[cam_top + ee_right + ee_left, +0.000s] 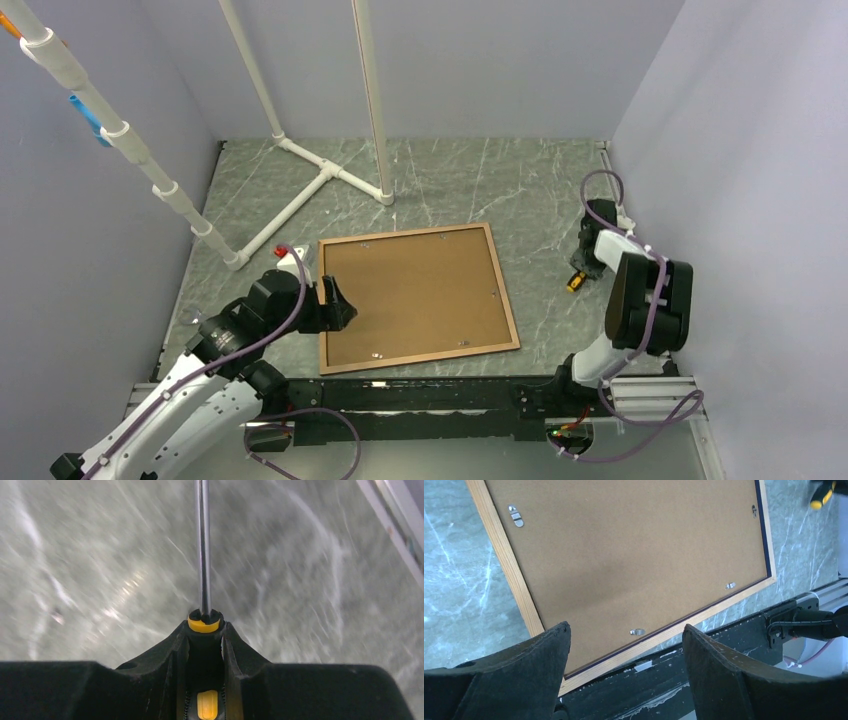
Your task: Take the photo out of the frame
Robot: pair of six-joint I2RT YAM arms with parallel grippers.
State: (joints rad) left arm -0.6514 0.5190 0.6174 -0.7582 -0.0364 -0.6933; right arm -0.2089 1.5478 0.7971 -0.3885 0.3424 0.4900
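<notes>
Frame (420, 359) face-down, near-left corner just below the wide-spread left hand (342, 303)

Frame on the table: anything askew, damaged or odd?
No damage shows. The frame lies face down, slightly skewed to the near edge of the table, backing board still in. The right end effector holds a screwdriver.

No words, numbers or signs can be read in any of the views. The brown backing board (624, 555) in the frame (505, 555) has no print on it. The yellow and black screwdriver (202, 580) shows no name that can be made out.
</notes>
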